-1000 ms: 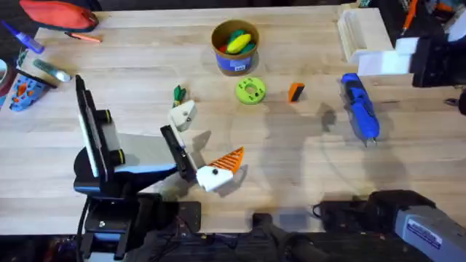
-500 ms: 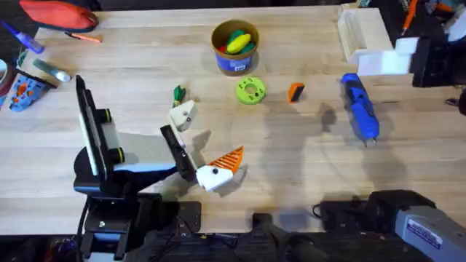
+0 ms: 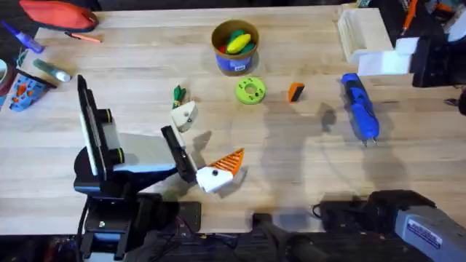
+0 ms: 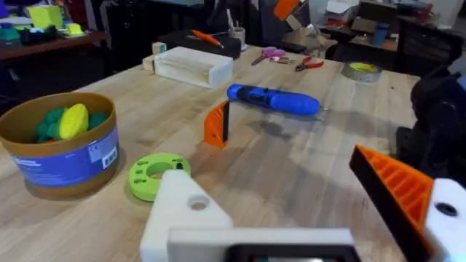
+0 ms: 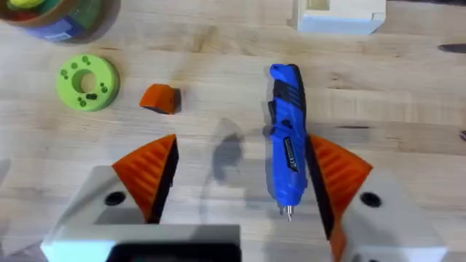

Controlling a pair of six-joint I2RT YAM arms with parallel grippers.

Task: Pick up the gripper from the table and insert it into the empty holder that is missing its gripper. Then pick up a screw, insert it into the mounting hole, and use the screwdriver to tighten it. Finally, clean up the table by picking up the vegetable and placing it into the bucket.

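The gripper [image 3: 295, 92], a small orange block, lies on the table right of a lime-green disc [image 3: 250, 91]; it also appears as the gripper [image 4: 216, 124] and the gripper [image 5: 160, 98]. My left gripper [image 3: 204, 142] rests open near the front. One of its fingers is the plain white holder [image 3: 183, 116], the other an orange ribbed wedge [image 3: 227, 161]. The dark-green vegetable [image 3: 178, 93] lies just beyond the holder. The blue screwdriver [image 3: 360, 108] lies to the right, and my right gripper [image 5: 244, 156] hovers open above it. The bucket [image 3: 235, 45] stands at the back.
A pale rectangular box [image 3: 360, 33] sits at the back right. A red pouch [image 3: 58, 13], a marker [image 3: 51, 69] and a blue-orange part [image 3: 25, 91] lie along the left edge. The bucket holds yellow and green toys. The small orange gripper lies between disc and screwdriver.
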